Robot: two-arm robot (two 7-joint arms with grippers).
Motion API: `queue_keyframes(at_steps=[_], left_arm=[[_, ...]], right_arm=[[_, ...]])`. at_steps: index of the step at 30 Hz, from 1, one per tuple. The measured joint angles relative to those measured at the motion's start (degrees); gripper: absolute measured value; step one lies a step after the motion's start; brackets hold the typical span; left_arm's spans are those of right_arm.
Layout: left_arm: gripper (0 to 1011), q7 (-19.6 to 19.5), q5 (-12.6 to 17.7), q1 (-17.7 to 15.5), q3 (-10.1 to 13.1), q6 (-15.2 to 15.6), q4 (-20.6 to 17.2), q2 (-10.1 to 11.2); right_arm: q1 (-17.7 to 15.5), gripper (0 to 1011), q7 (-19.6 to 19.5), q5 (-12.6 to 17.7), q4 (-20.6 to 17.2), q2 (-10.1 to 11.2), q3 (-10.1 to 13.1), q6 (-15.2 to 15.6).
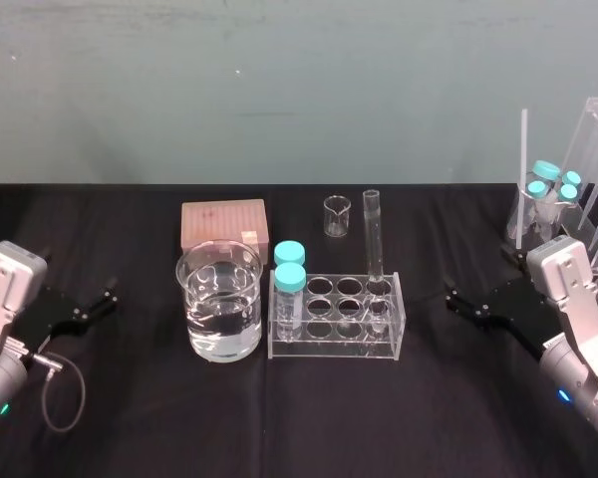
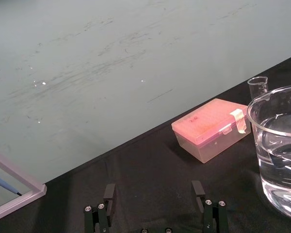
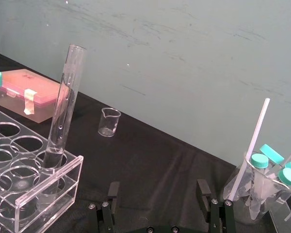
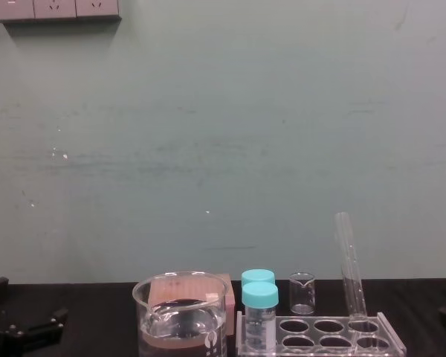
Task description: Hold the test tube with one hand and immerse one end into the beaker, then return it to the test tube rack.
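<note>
Both sets of fingers are sitting apart. The right gripper is lying nearer the test tube, which is standing near-upright to its left in the rack's back-right hole; the left gripper is idling beyond the beaker

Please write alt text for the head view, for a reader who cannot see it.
A clear glass test tube stands in a clear acrylic rack, right of a wide glass beaker holding clear liquid. The black two-fingered left gripper and right gripper sit open at either side.
</note>
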Motion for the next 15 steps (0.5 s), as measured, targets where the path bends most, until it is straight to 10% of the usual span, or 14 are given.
queue_keyframes(at_steps=[15], left_arm=[[1000, 0.0, 0.0, 0.0, 0.0, 0.0, 0.0, 0.0]], right_arm=[[0.0, 1003, 0.0, 0.0, 0.0, 0.0, 0.0, 0.0]])
